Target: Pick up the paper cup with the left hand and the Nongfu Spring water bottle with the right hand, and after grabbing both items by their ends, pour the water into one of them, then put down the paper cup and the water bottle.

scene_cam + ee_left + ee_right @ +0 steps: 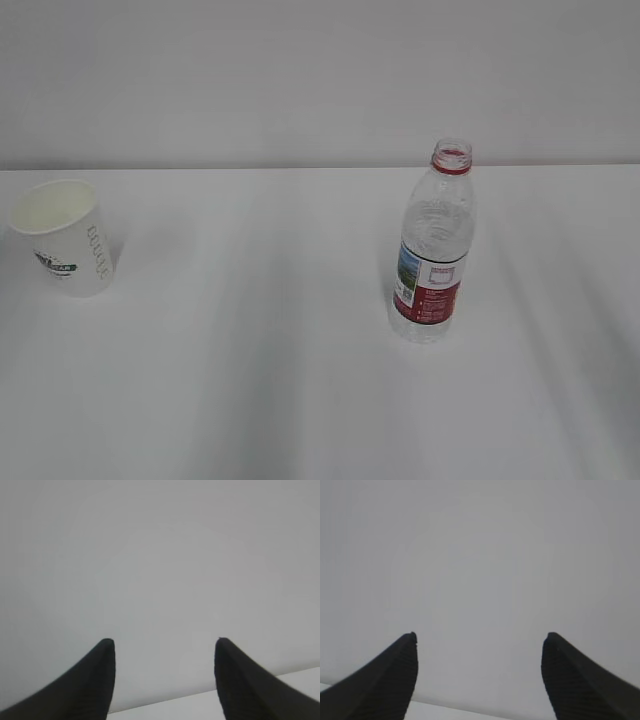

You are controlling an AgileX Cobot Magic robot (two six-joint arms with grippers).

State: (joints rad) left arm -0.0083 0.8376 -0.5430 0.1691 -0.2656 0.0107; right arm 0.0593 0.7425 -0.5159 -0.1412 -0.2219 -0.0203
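The white paper cup point(65, 237) stands upright at the far left of the table, mouth open, logo and grey lettering facing me. The clear Nongfu Spring water bottle point(434, 245) stands upright right of centre, uncapped, with a red neck ring and red-and-white label. Whether it holds water I cannot tell. Neither arm shows in the exterior view. In the left wrist view my left gripper point(165, 642) is open with only the grey wall between its black fingers. My right gripper point(480, 636) is open too, nothing between its fingers. Neither wrist view shows the cup or the bottle.
The white table point(250, 380) meets a plain grey wall point(300, 80) at the back. A strip of the table's far edge point(200, 707) shows low in the left wrist view and also low in the right wrist view, table edge point(470, 712).
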